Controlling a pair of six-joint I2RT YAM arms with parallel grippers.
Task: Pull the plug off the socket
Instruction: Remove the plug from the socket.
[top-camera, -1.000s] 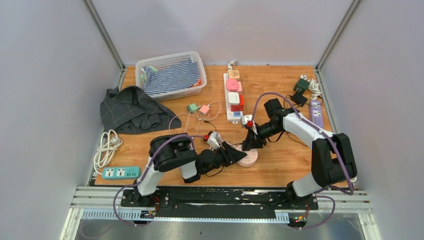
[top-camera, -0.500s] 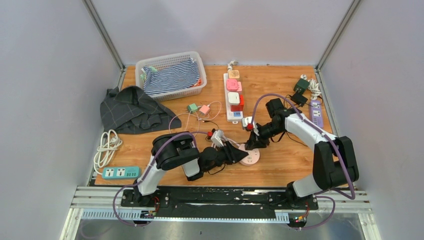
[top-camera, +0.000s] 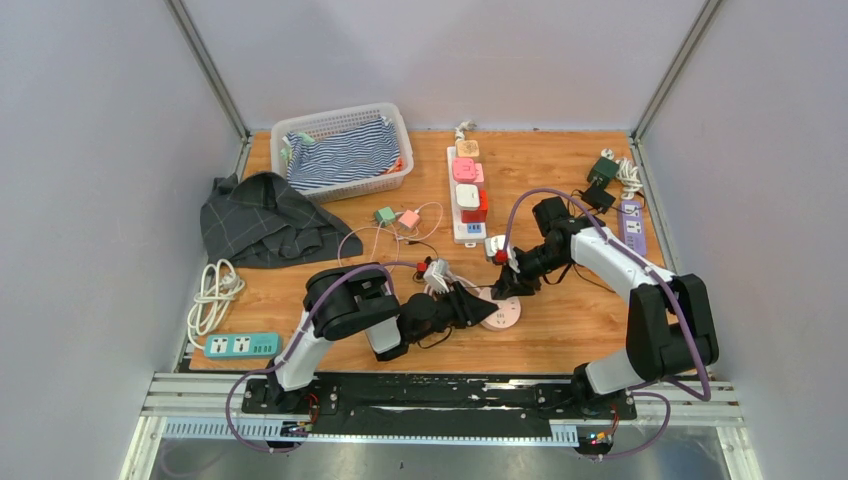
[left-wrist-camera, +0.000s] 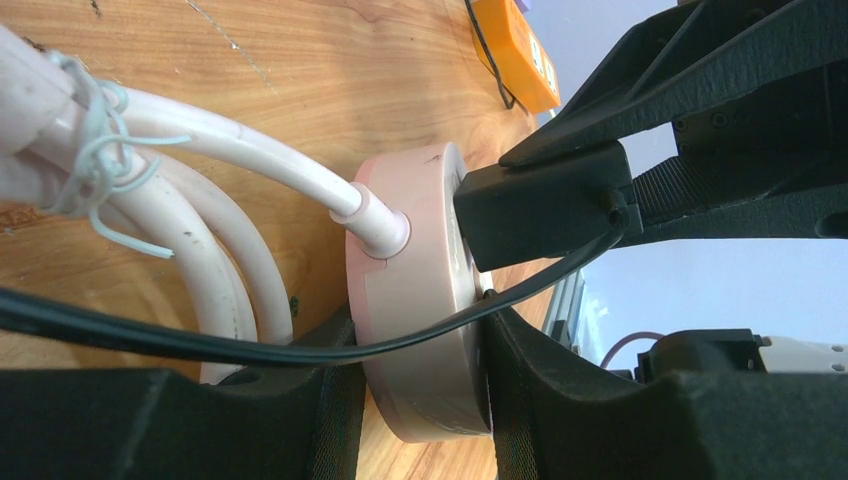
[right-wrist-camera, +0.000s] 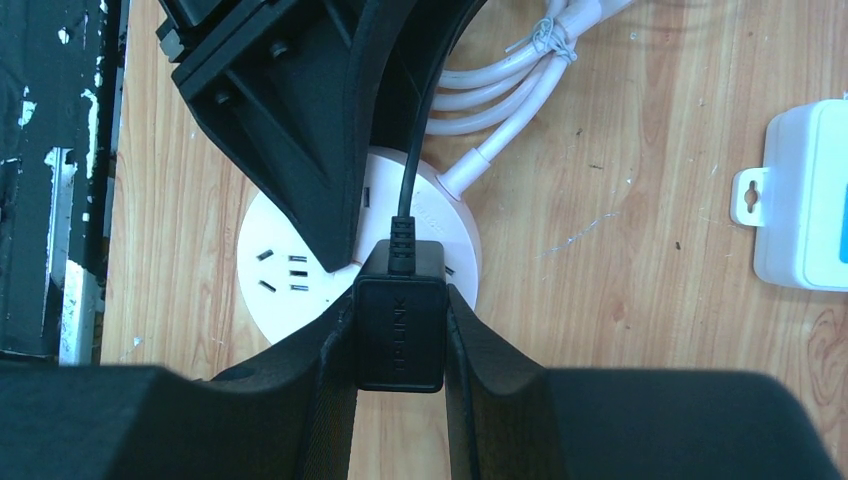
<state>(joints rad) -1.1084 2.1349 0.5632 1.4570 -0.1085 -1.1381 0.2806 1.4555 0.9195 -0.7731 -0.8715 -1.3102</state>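
Note:
A round pink-white socket (top-camera: 506, 318) is held just above the wooden table, a white cable (left-wrist-camera: 250, 150) running out of its rim. My left gripper (left-wrist-camera: 420, 400) is shut on the socket (left-wrist-camera: 420, 330) across its thickness, one finger under it and one on its face. A black plug (right-wrist-camera: 400, 330) stands against the socket's face (right-wrist-camera: 285, 235) near its edge, with its thin black cord (left-wrist-camera: 300, 350) trailing over the rim. From above, my right gripper (right-wrist-camera: 400, 400) is shut on the plug's two sides. In the top view the right gripper (top-camera: 505, 285) hides the plug.
A white power strip (top-camera: 467, 190) with pink and red plugs lies behind the socket. A basket (top-camera: 345, 150) of striped cloth and a grey garment (top-camera: 262, 220) sit at the back left, and a teal strip (top-camera: 241, 345) lies at the front left. A white adapter (right-wrist-camera: 805, 195) is close by.
My left gripper's jaws have narrowed onto the socket. The right gripper has stayed shut on the plug, barely shifting.

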